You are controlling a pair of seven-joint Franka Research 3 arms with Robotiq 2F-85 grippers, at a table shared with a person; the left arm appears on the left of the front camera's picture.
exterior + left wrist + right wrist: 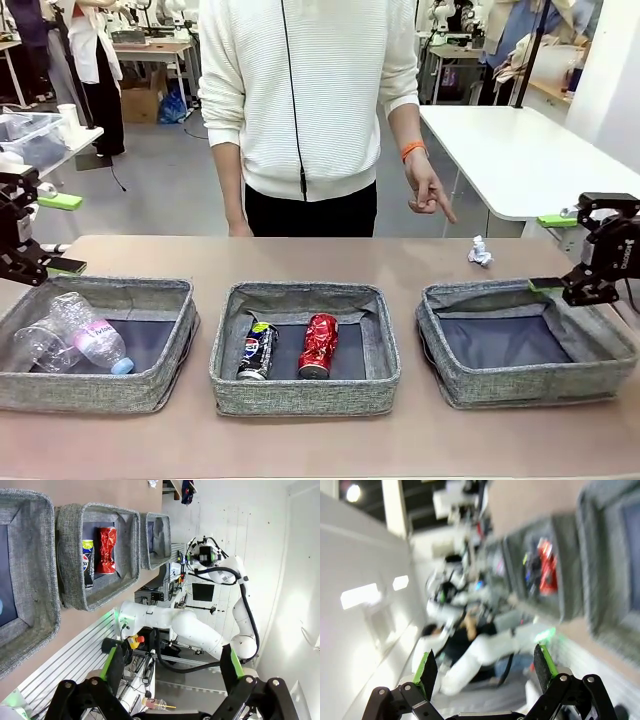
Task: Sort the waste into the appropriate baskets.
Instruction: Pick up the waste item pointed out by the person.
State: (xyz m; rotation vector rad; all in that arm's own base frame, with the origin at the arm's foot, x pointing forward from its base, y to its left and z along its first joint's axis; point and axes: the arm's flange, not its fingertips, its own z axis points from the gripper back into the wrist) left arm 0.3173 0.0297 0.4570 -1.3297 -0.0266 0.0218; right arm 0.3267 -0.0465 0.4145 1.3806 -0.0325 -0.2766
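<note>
Front view is showing paper wad (pixel 480 252) at 2 o'clock, crumpled white; both grippers (pixel 171 664) (pixel 485 666) gaping wide, holding nothing.

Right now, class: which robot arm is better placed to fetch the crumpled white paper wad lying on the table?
Right: the open right gripper hangs nearest the crumpled white paper wad; the left gripper is across the table.

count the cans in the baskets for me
2, both in the middle basket: the dark blue-black logo can on its left, the crushed red can on its right. None visible elsewhere.
</note>
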